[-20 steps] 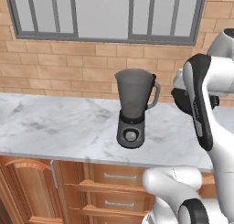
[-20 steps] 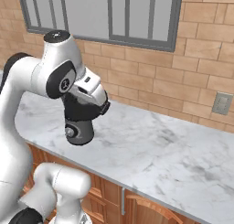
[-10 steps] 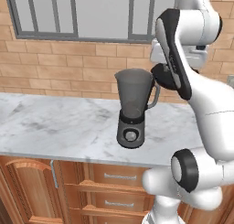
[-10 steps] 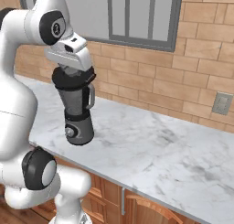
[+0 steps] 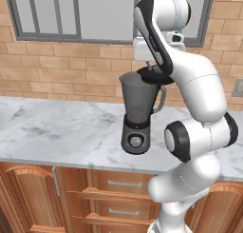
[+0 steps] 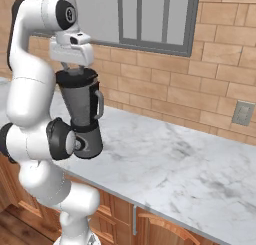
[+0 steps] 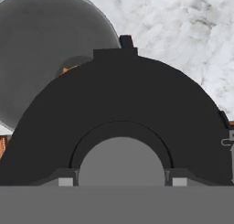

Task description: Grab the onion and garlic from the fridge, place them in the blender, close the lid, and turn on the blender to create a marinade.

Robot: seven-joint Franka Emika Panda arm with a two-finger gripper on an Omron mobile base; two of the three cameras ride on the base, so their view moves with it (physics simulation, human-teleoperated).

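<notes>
So the two-finger gripper [image 6: 74, 68] on the white arm is clamped on the small grey knob of the flat round black lid [image 7: 119, 122] [image 5: 155, 77]; lid sits just above the mouth of the blender [image 5: 138, 114] [image 6: 82, 113], a dark grey base with a silver knob and a smoky translucent jar, and overhangs it toward the handle side; can't tell if it touches the rim. Blender stands on the white marble counter [image 5: 57, 132] [image 6: 170, 164], in front of the brick wall [image 6: 200, 89]; a bit of orange shows through the jar [image 7: 45, 49] in the hand view.
</notes>
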